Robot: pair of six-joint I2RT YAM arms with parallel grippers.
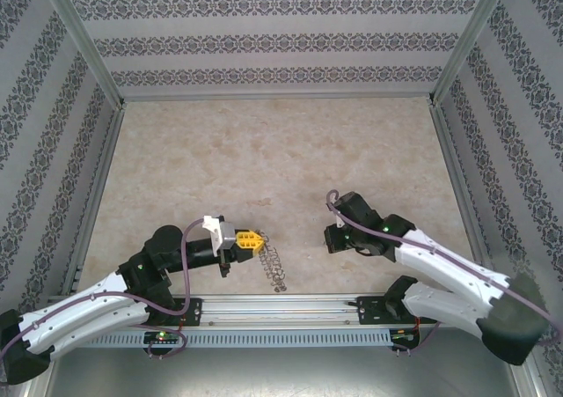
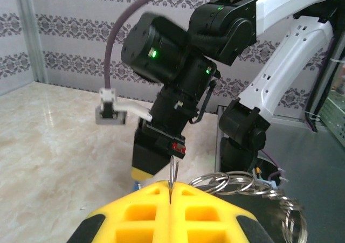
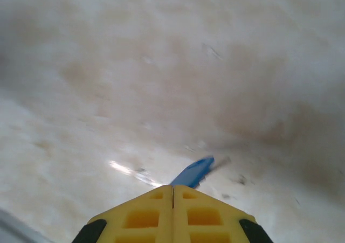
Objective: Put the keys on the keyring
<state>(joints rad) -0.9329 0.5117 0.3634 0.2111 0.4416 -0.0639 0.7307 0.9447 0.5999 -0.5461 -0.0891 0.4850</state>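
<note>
Clamping grey wire-looped metal keyring, left claw sits by near edge of desk; right claw clamped on blue-capped silver key.

The keyring is a bunch of thin silver wire loops fanned out just right of the left tool, with a thin metal sliver standing up between its shut yellow tips. From above, it's a loopy strand trailing toward the near edge of the worktop. One blue-capped key is pinched in the right tool, its silver blade pointing up-right, kinda blurry.
</note>
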